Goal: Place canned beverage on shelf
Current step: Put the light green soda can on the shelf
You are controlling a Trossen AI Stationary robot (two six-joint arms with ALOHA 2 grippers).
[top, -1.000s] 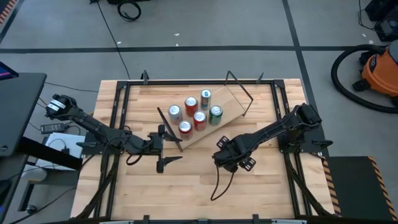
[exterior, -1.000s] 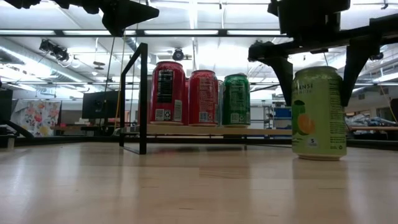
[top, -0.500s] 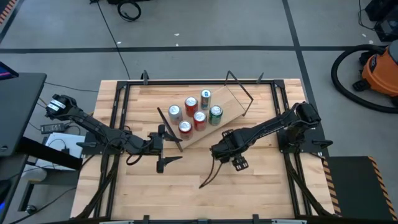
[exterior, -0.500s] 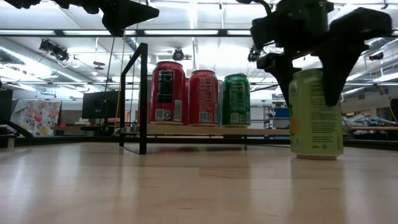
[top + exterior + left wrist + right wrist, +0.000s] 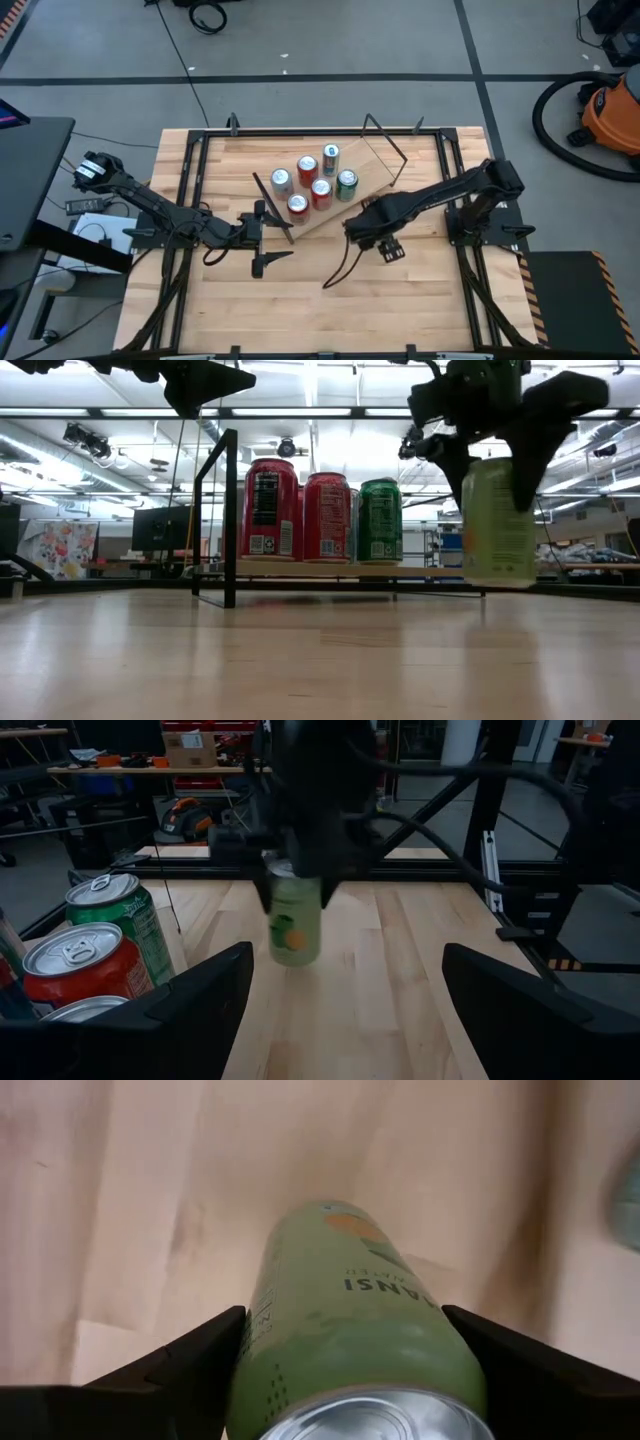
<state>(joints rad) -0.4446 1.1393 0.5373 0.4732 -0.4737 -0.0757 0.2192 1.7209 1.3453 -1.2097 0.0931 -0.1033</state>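
A light-green can (image 5: 497, 520) hangs in my right gripper (image 5: 495, 465), which is shut on it in front of the shelf's right half (image 5: 366, 228). The can also shows in the left wrist view (image 5: 294, 915) and the right wrist view (image 5: 350, 1330). The shelf (image 5: 372, 165), a light-wood plank on black rod frames, lies slanted at the table's far middle. It carries several cans (image 5: 310, 180), red, silver and green. My left gripper (image 5: 262, 240) is open and empty by the shelf's left end. My right gripper pinches the green can's upper side wall (image 5: 470, 475) between its two fingers, one on each side (image 5: 250, 1355). The fingers come from above, pointing down. The can hangs upright, its bottom lifted clear of the table.
The shelf's right part (image 5: 380, 150) is bare wood beside the green can on it (image 5: 347, 183). Black rod frames stand at both shelf ends (image 5: 228, 520). Bare tabletop lies toward the near edge (image 5: 320, 310). A cable (image 5: 340, 272) trails from the right arm.
My right gripper, which stood open around the green can, has shut on it and gone up and a little toward the far edge and the shelf. The can has been lifted clear of the table and stays upright.
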